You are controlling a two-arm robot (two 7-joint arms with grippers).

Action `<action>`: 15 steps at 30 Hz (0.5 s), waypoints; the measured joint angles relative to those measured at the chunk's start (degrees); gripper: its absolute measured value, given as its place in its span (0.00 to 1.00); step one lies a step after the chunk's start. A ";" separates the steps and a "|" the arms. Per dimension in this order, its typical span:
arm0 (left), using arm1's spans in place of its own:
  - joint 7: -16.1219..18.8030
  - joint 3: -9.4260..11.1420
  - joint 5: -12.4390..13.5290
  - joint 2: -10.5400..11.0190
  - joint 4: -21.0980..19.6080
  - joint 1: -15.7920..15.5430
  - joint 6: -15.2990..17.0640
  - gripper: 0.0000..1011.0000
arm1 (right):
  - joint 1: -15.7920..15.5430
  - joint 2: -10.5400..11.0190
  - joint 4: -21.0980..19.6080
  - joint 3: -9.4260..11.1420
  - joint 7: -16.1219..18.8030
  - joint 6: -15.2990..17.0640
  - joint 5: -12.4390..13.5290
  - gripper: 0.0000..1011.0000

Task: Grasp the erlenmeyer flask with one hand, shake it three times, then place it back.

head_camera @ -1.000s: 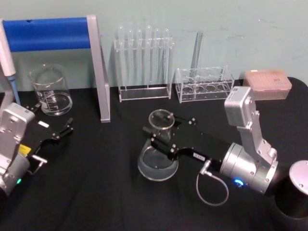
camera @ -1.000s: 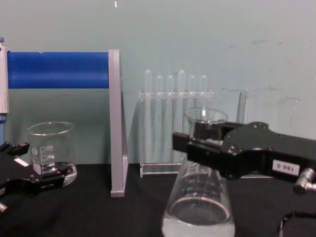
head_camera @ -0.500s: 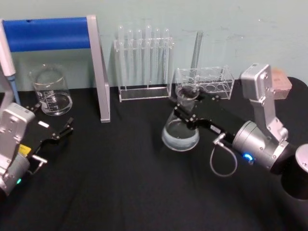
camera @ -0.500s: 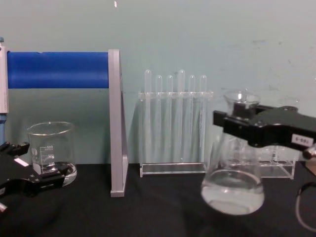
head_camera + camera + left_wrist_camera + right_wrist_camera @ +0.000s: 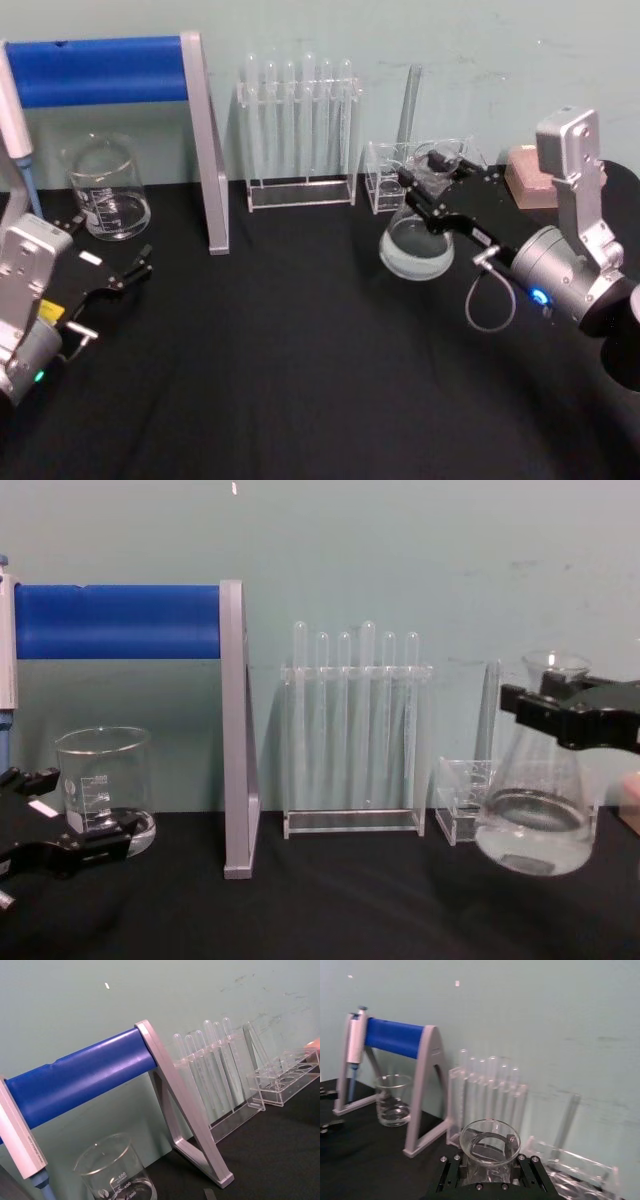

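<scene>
at the table's (image 5: 280,380) 9 o'clock edge in the head view the left gripper (image 5: 108,268) rests low with its fingers spread apart and nothing between them; the chest view shows it (image 5: 62,820) at 8 o'clock, just in front of the beaker (image 5: 103,785). the beaker stands at 10 o'clock beside the stand (image 5: 205,150) with its blue bar, and a pipette (image 5: 15,120) hangs at the stand's far left. at 12 o'clock the tube rack (image 5: 298,130) stands against the wall, with a low rack (image 5: 385,180) to its right. the flask (image 5: 418,245) is at about 2 o'clock on the table, just in front of the low rack, with a little clear liquid in its base. the right gripper (image 5: 432,182) is clamped on the flask's neck, so the body hangs at the gripper's 6 to 7 o'clock while the arm runs off toward 4 o'clock. in the chest view the flask (image 5: 535,810) is at 3 o'clock, its neck pinched by the black jaws of the gripper (image 5: 562,712) and its rim poking out above them; it looks slightly tilted and lifted off the table, though contact is hard to judge. the right wrist view looks down on the flask's rim (image 5: 490,1141) between the jaws. a pink box (image 5: 525,178) sits at the flask's 2 o'clock.
</scene>
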 joint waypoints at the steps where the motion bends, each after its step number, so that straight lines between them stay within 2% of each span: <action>1: 0.00 0.00 0.00 0.00 0.00 0.00 0.00 0.99 | 0.08 -0.09 0.16 0.22 -0.12 0.00 -0.13 0.45; 15: 0.00 0.00 0.00 0.00 0.00 0.00 0.00 0.99 | 0.41 -1.19 1.71 2.76 -0.97 0.51 -1.89 0.45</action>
